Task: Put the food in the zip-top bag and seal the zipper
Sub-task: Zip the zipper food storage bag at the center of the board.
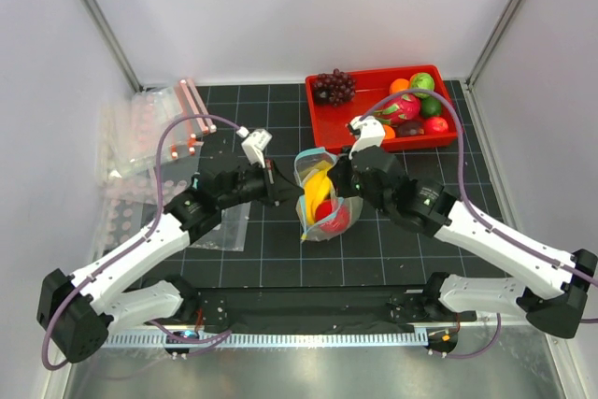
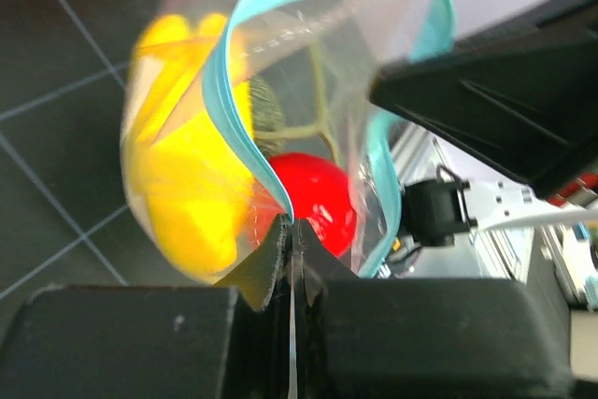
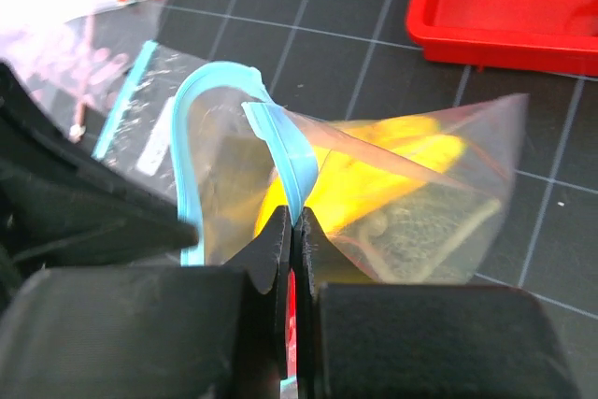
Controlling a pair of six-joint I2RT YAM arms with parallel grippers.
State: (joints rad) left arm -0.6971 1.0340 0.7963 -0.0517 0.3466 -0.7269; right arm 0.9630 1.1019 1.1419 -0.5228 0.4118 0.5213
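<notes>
Zip-top bag point(image 3: 486, 147) holds banana point(image 3: 374, 170), red fruit point(image 2: 313, 193), melon point(image 3: 425, 226); mouth open.

— The overhead view is bright and evenly lit; shadows on the dark gridded mat point(image 1: 280, 259) are faint and soft.
— The left wrist view is worse: the yellow toy banana point(image 2: 182, 184) inside the clear soft plastic bag with a teal-blue strip point(image 2: 308, 119) smears, perhaps from motion.
— The right wrist view burns out white in its top-left corner, and its lower edge is out of focus.
</notes>
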